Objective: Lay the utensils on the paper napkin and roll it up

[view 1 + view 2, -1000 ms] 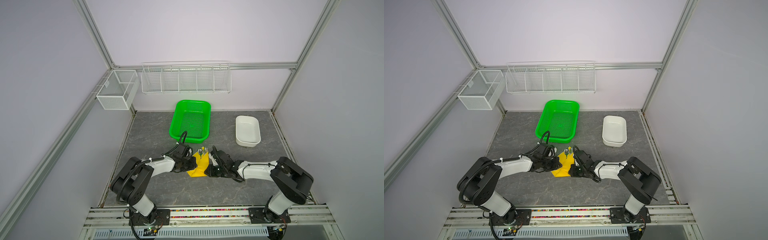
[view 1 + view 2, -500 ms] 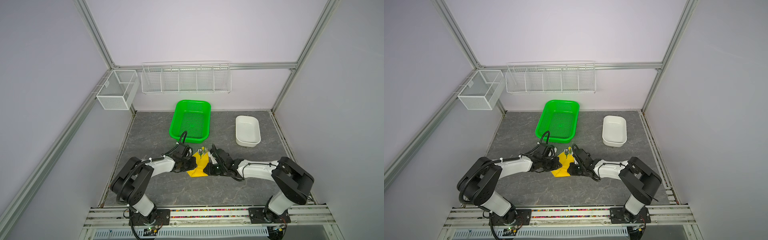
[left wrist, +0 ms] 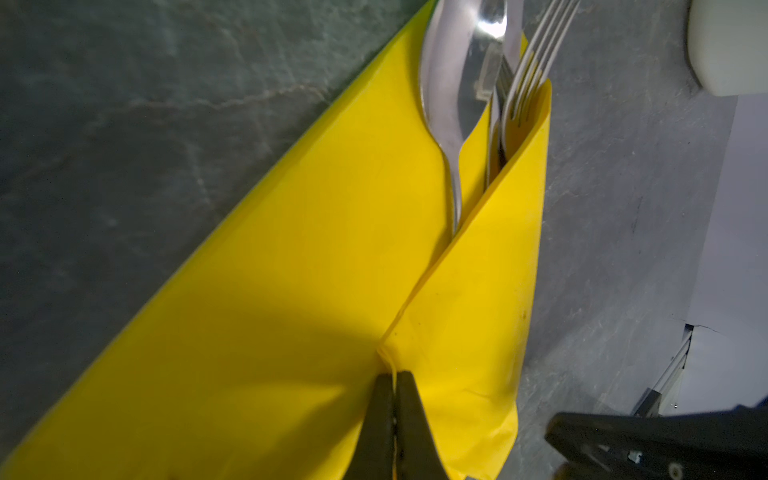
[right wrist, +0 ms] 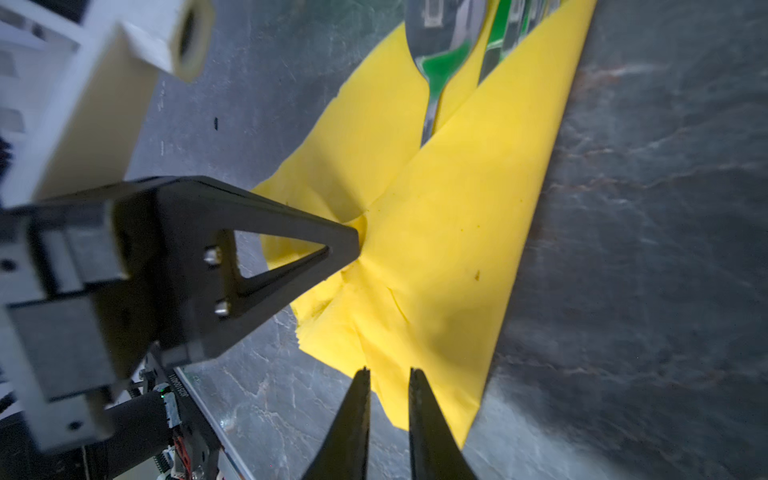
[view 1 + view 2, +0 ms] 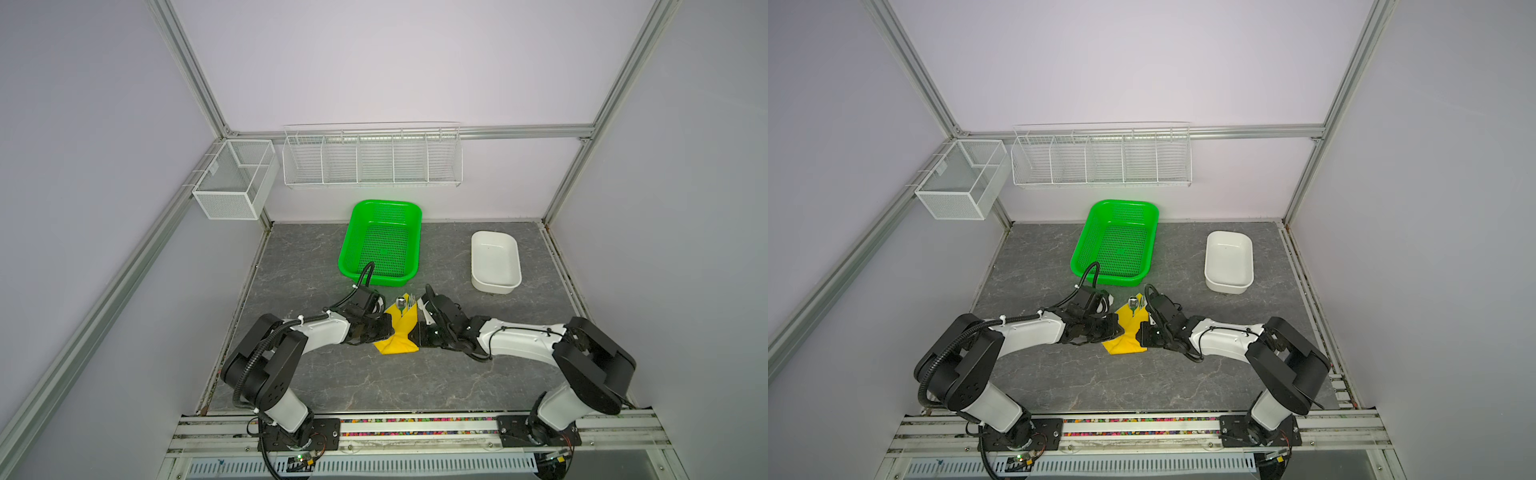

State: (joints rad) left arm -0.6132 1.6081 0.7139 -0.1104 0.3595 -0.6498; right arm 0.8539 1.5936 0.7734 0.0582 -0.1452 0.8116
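Observation:
The yellow paper napkin (image 5: 395, 338) (image 5: 1126, 340) lies folded over the utensils between my two arms. The spoon (image 3: 453, 83) and the fork (image 3: 536, 50) stick out of its far end; the knife sticks out between them. My left gripper (image 3: 394, 376) (image 5: 388, 328) is shut on the edge of the napkin's folded flap (image 3: 478, 291). It also shows in the right wrist view, pinching the paper (image 4: 353, 245). My right gripper (image 4: 388, 370) (image 5: 417, 332) hovers at the napkin's near right corner (image 4: 449, 374), open by a narrow gap with nothing between its fingers.
A green perforated basket (image 5: 345, 266) stands just behind the napkin. A white dish (image 5: 476, 282) sits at the back right. A wire rack (image 5: 372, 158) and a mesh box (image 5: 232, 183) hang on the walls.
My right gripper has risen slightly and shifted toward the back. The left gripper keeps its pinch on the flap without moving.

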